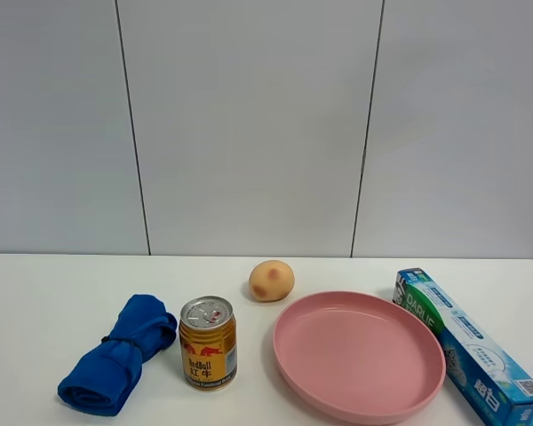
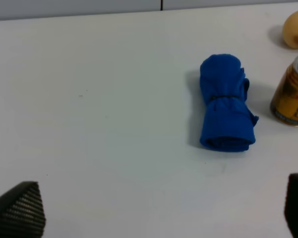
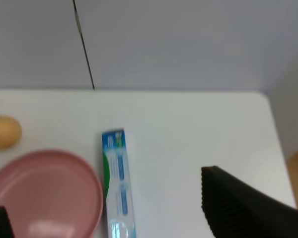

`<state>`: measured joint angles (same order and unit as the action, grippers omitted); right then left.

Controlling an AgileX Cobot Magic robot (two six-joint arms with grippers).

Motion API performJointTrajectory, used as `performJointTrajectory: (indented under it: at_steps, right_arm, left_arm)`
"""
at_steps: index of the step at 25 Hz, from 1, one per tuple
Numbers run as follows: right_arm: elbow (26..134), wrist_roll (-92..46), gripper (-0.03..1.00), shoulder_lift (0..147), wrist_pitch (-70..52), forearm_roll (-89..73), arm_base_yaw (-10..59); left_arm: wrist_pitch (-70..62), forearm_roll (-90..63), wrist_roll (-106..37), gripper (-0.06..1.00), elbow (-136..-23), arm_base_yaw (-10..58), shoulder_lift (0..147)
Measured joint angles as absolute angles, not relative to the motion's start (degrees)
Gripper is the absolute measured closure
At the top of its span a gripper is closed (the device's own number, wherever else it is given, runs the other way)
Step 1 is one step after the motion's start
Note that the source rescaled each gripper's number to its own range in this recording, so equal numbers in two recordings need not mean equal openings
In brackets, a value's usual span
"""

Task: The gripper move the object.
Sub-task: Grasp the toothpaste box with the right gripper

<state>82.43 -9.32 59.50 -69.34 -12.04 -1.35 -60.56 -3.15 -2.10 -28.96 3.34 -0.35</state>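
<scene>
The toothpaste box (image 1: pixel 466 346), green and light blue with white "DARLIE" lettering, lies flat at the table's right, just right of the pink plate (image 1: pixel 355 355). It also shows in the right wrist view (image 3: pixel 118 183). My right gripper (image 3: pixel 102 196) is open and empty, above and apart from the box, with one dark finger (image 3: pixel 243 208) to its side. My left gripper (image 2: pixel 159 213) is open and empty over bare table, short of the rolled blue cloth (image 2: pixel 224 110). Neither arm shows in the exterior high view.
A gold drink can (image 1: pixel 208 343) stands between the blue cloth (image 1: pixel 117 353) and the plate. A tan potato-like object (image 1: pixel 272 280) sits behind them. The table's right edge (image 3: pixel 275 129) is well away from the box. A grey panelled wall stands behind the table.
</scene>
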Motion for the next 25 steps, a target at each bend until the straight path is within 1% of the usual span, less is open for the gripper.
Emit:
performJointTrajectory:
  at_steps: [2, 4, 6, 7, 9, 15, 23, 25]
  right_arm:
    - [82.45, -7.56, 0.27, 63.51, -69.39, -11.09, -0.54]
    - [82.45, -4.74, 0.17, 68.1, -69.39, -7.69, 0.93]
    - [82.45, -1.99, 0.05, 72.33, -69.52, -2.74, 2.71]
    - [82.45, -1.07, 0.02, 74.55, -69.65, -0.48, 3.42]
    - [82.45, 1.31, -0.02, 78.34, -69.64, 2.22, 5.05]
    - [82.5, 9.27, -0.03, 88.24, -69.64, 2.37, 7.87]
    - [82.37, 9.7, -0.03, 95.24, -69.88, 2.87, 8.07]
    - [80.76, 8.85, -0.03, 95.71, -68.64, 3.15, 8.07]
  left_arm:
    - [-60.56, -3.15, -2.1, -0.06, -28.96, 3.34, -0.35]
    - [-60.56, -3.15, -2.1, -0.06, -28.96, 3.34, -0.35]
    - [-60.56, -3.15, -2.1, -0.06, -28.96, 3.34, -0.35]
    - [-60.56, -3.15, -2.1, -0.06, -28.96, 3.34, -0.35]
    - [-60.56, -3.15, -2.1, -0.06, -28.96, 3.34, -0.35]
    - [-60.56, -3.15, -2.1, -0.06, -28.96, 3.34, -0.35]
    - [-60.56, -3.15, -2.1, -0.06, -28.96, 3.34, -0.35]
    - [-60.56, -3.15, -2.15, -0.06, -28.96, 3.34, -0.35]
